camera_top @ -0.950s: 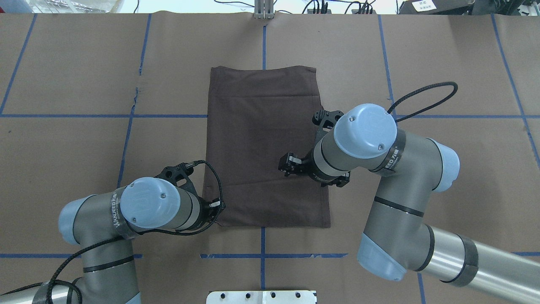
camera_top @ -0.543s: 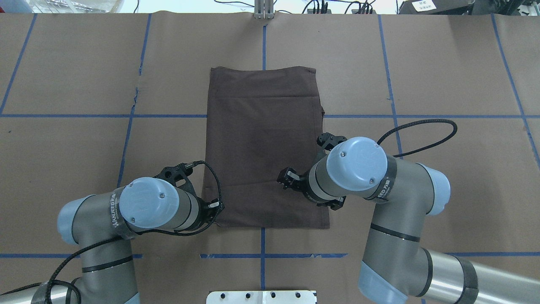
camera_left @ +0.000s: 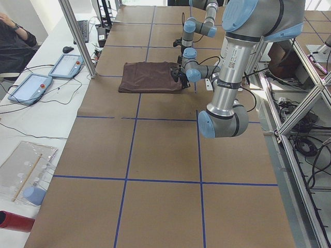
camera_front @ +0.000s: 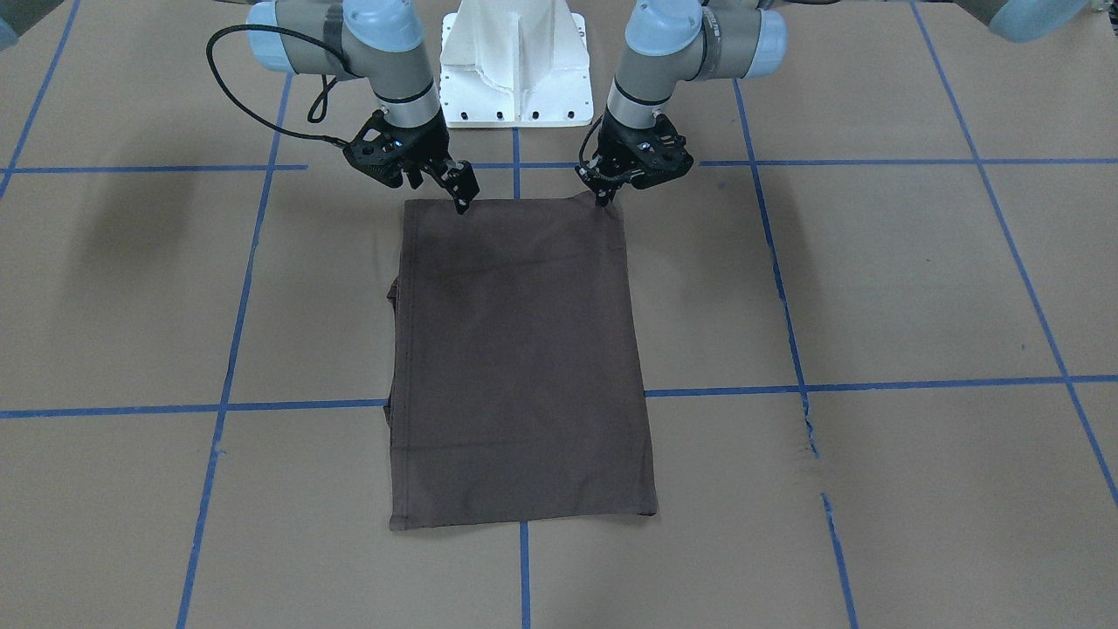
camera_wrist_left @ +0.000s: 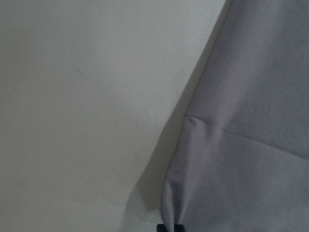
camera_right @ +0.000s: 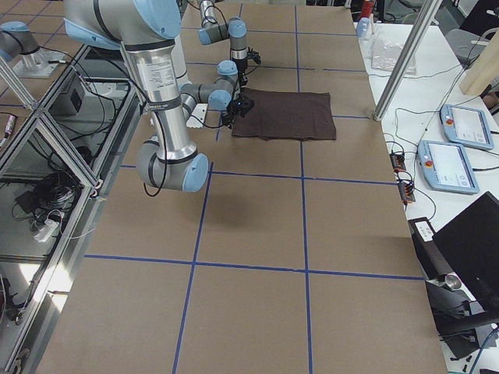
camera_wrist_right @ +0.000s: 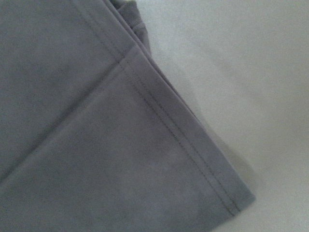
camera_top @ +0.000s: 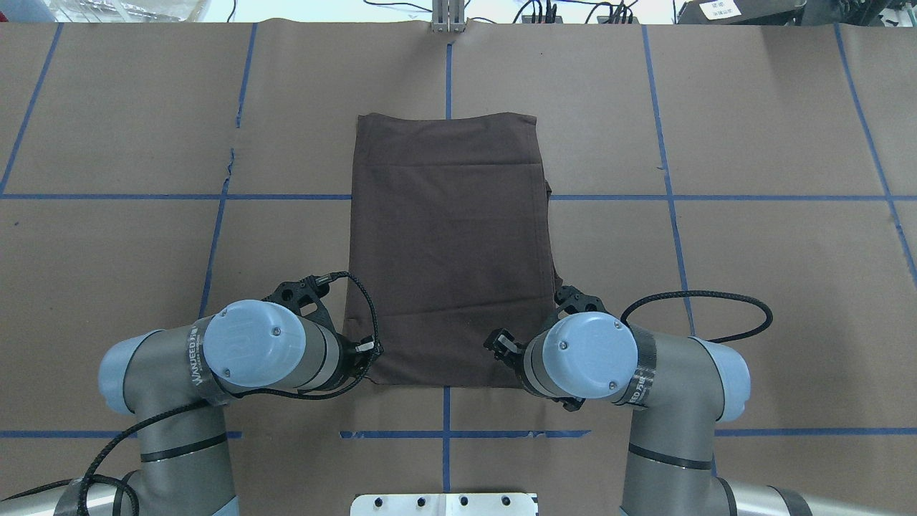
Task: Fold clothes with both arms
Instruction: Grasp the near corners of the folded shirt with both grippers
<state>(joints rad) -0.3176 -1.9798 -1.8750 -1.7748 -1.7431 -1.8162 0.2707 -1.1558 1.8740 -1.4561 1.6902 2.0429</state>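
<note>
Left claw [camera_front: 601, 199] clenched on T-shirt [camera_front: 520, 349] corner; right claw [camera_front: 461, 203] over same hem, wide open.

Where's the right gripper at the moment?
In the front-facing view the right gripper is upper left, at the robot-side edge of the T-shirt near one corner, level with the left gripper.

Bare table [camera_top: 774, 287] flanks the T-shirt [camera_top: 448, 244]; only the left arm [camera_top: 251, 351] and right arm [camera_top: 594, 355] stand over its near corners.
</note>
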